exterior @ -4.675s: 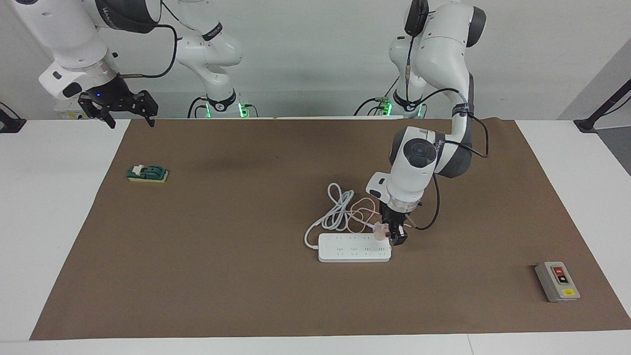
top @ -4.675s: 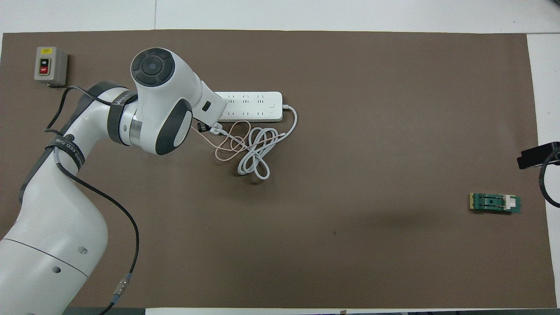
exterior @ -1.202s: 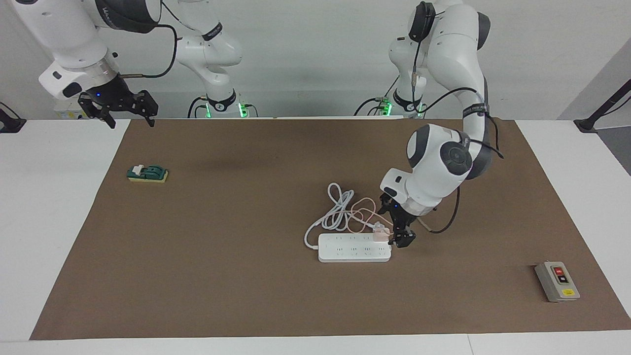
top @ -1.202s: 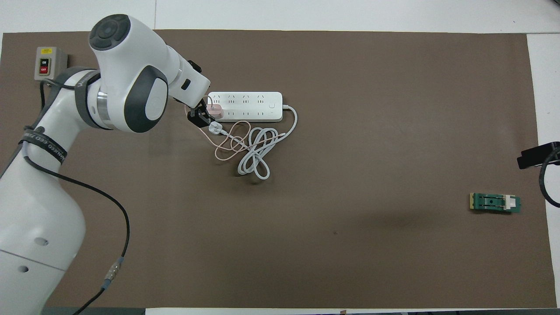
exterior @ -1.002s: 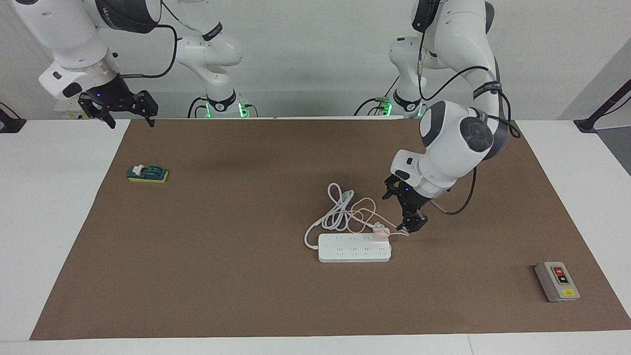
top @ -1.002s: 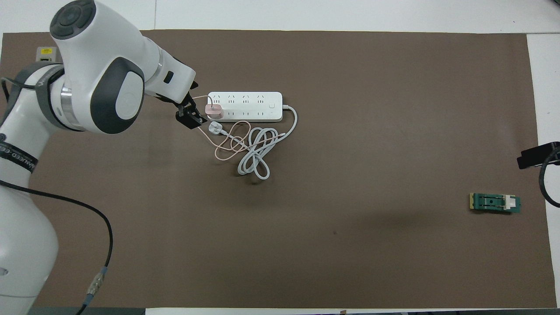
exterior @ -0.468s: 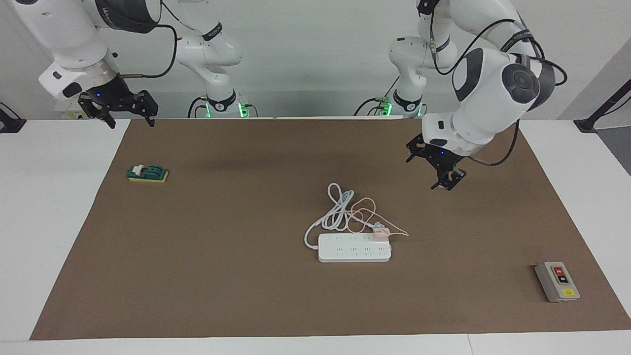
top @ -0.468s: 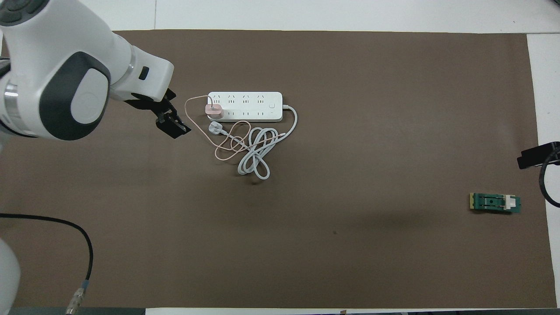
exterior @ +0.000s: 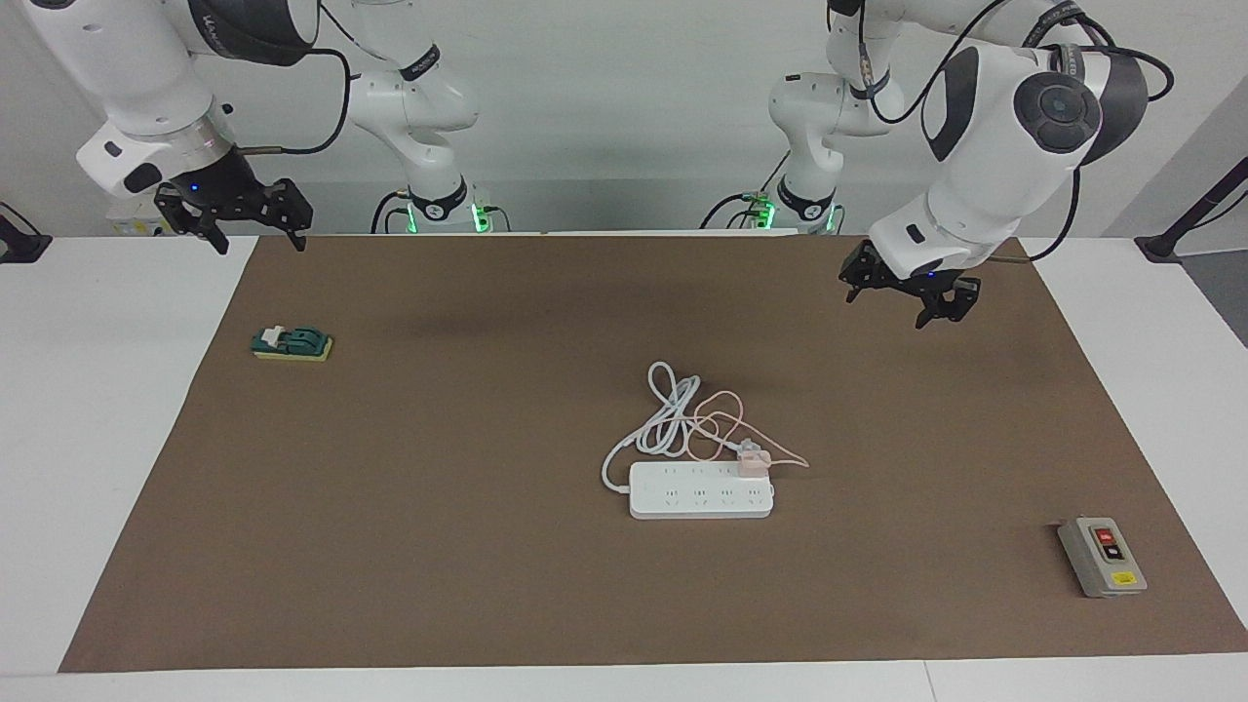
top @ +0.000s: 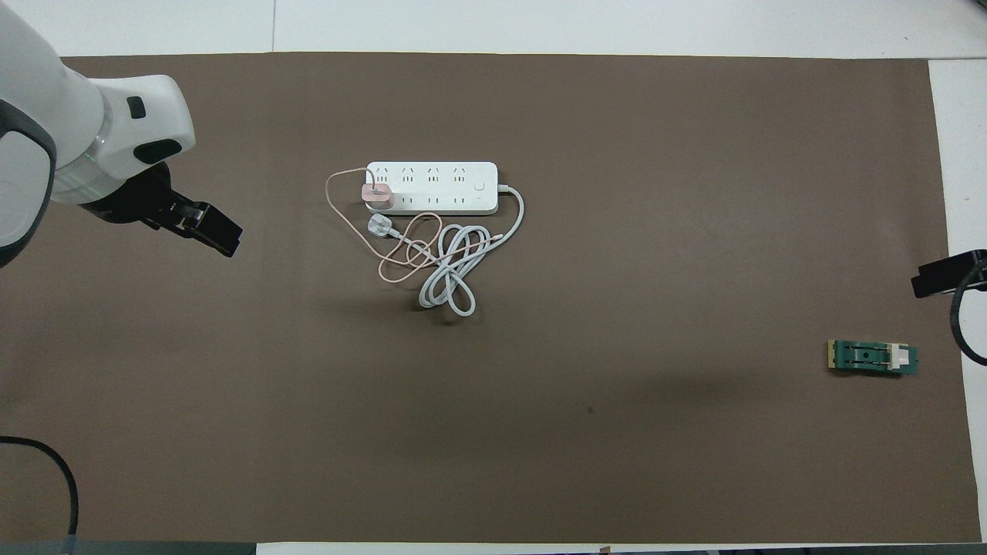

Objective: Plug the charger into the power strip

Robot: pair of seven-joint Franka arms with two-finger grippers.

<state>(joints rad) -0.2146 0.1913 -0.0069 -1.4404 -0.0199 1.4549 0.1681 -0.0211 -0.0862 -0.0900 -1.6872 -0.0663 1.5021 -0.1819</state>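
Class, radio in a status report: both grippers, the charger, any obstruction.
Left gripper open, raised over mat. Right gripper open, waiting at table edge. Charger seated in power strip. Nothing in the way.

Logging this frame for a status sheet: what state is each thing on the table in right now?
Pale pink cube charger: seated on the strip's end socket.
White multi-socket power strip: flat, cord coiled beside it.
Grey box with red and black buttons: untouched.
Green block: untouched.
Left gripper: open, empty, raised.
Right gripper: open, empty, waiting.
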